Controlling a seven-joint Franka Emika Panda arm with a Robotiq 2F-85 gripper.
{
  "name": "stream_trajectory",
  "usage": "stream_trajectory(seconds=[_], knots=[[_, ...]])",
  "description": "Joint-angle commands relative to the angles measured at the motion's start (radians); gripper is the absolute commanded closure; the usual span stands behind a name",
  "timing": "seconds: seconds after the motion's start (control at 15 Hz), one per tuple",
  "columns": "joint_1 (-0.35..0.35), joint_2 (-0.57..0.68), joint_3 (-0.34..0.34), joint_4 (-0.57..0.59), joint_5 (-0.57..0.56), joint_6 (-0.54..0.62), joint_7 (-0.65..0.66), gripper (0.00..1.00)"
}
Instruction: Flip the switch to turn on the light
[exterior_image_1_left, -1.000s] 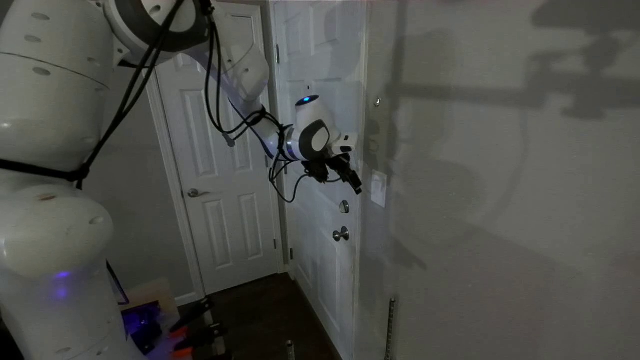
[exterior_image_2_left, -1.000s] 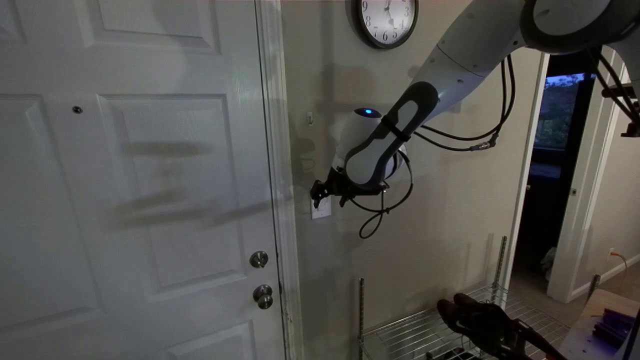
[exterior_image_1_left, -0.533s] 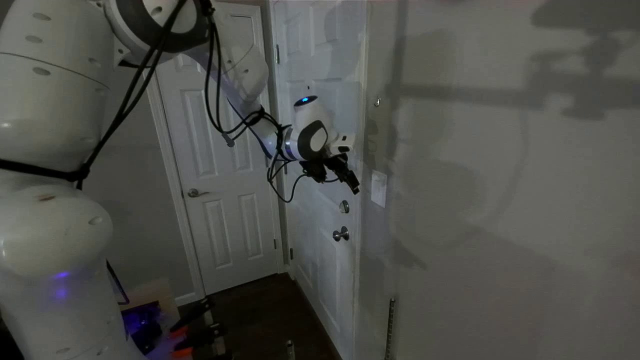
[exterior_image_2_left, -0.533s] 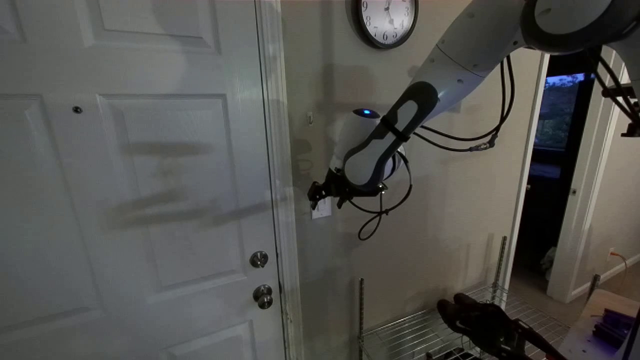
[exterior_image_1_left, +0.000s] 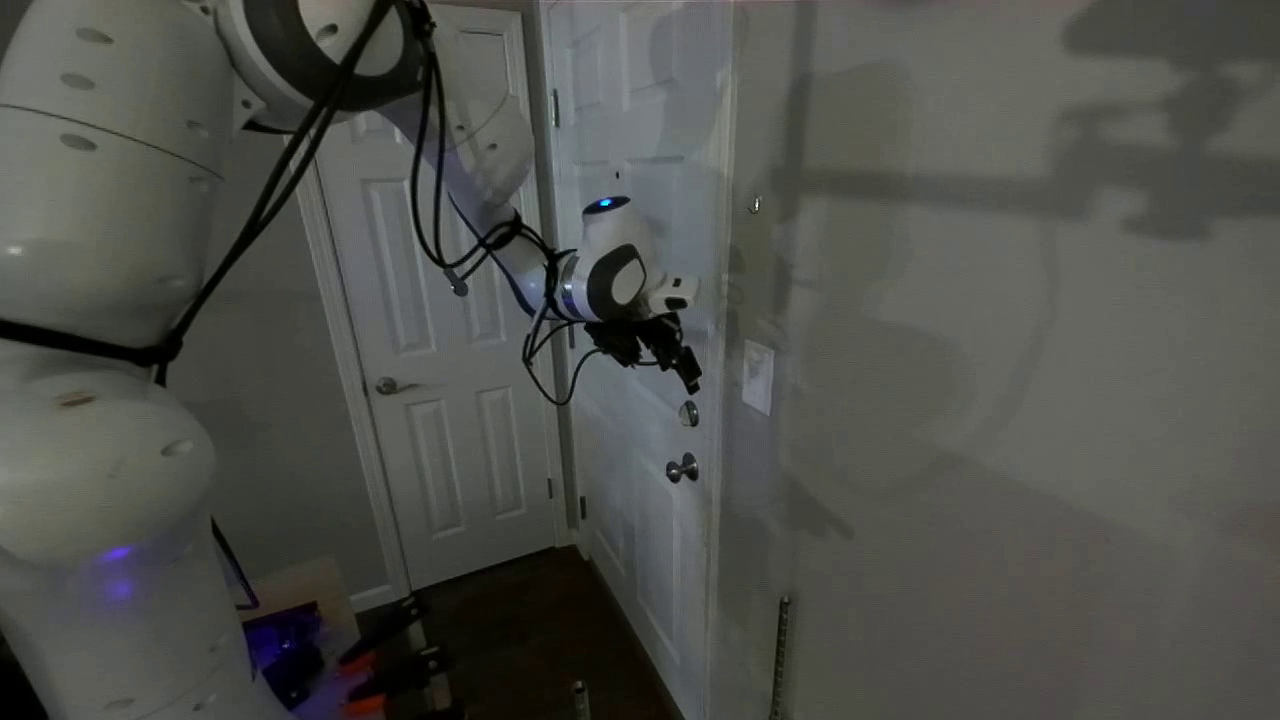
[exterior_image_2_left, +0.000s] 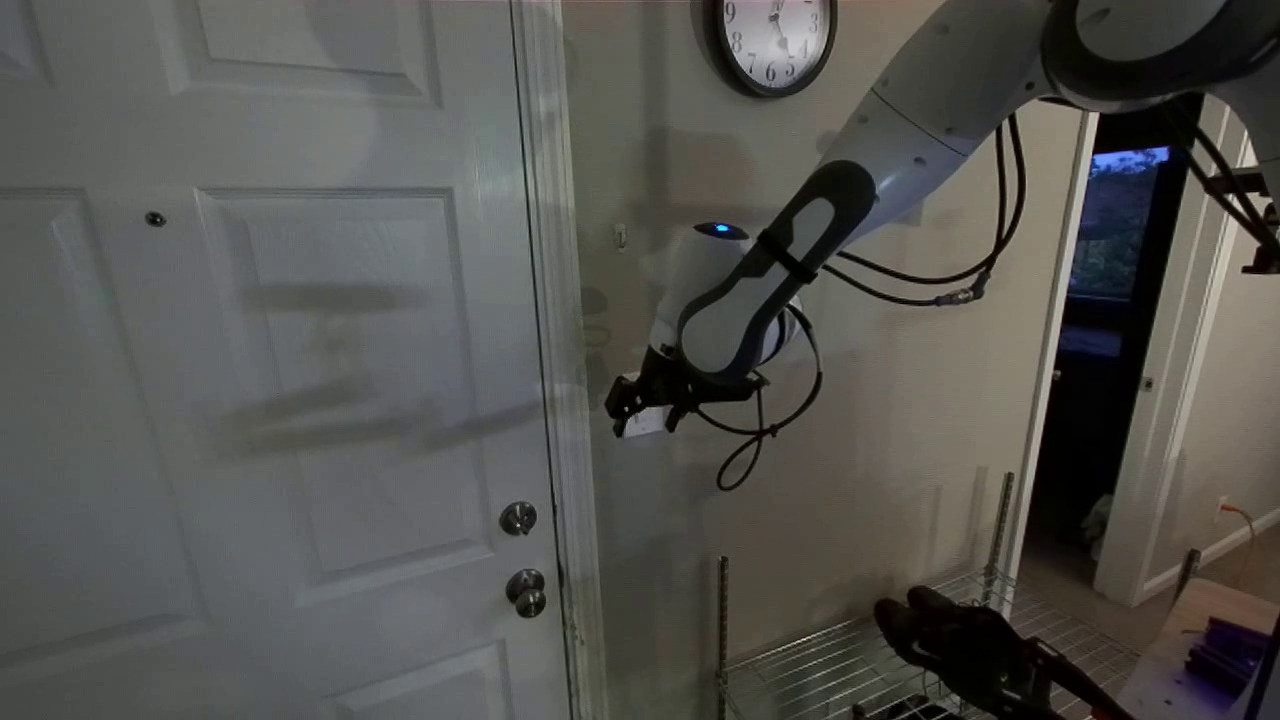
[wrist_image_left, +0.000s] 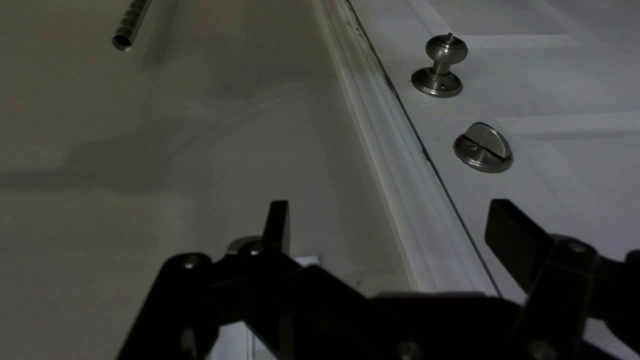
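Note:
The switch is a small white upright plate on the wall. It shows fully in an exterior view (exterior_image_1_left: 757, 377). In an exterior view (exterior_image_2_left: 647, 422) it is partly covered by my gripper. In the wrist view only a white corner of the switch (wrist_image_left: 307, 260) shows beside the left finger; the black finger linkage hides most of it. My black gripper (wrist_image_left: 390, 205) is open and empty, fingers wide apart, in front of the wall and door frame. In one exterior view the gripper (exterior_image_1_left: 694, 388) (exterior_image_2_left: 643, 430) points downward and stands apart from the switch.
A white door with a round metal knob (exterior_image_1_left: 682, 468) and a deadbolt (wrist_image_left: 483, 147) is beside the switch. A door frame (wrist_image_left: 400, 200) separates it from the wall. A wire shelf (exterior_image_2_left: 800, 655) with a metal post (exterior_image_2_left: 722, 630) stands below. A clock (exterior_image_2_left: 775, 45) hangs above.
My gripper has moved away from the switch and slightly down. The gap between gripper and switch is wider in an exterior view. The switch has not moved.

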Motion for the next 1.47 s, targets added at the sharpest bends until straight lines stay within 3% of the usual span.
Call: stream_trajectory(seconds=[0.0, 0.2, 0.53, 0.6, 0.87, 1.27, 1.4], knots=[[0.036, -0.007, -0.072, 0.017, -0.051, -0.129, 0.077, 0.00], [0.023, 0.001, -0.077, 0.039, -0.086, -0.174, 0.124, 0.00], [0.018, 0.051, -0.088, 0.086, -0.123, -0.135, 0.194, 0.00], [0.018, 0.062, -0.090, 0.095, -0.128, -0.126, 0.207, 0.21], [-0.007, 0.107, -0.043, 0.135, -0.086, -0.120, 0.169, 0.47], [0.035, 0.105, -0.099, 0.137, -0.122, -0.178, 0.238, 0.85], [0.026, 0.064, -0.085, 0.102, -0.118, -0.172, 0.215, 0.97]])
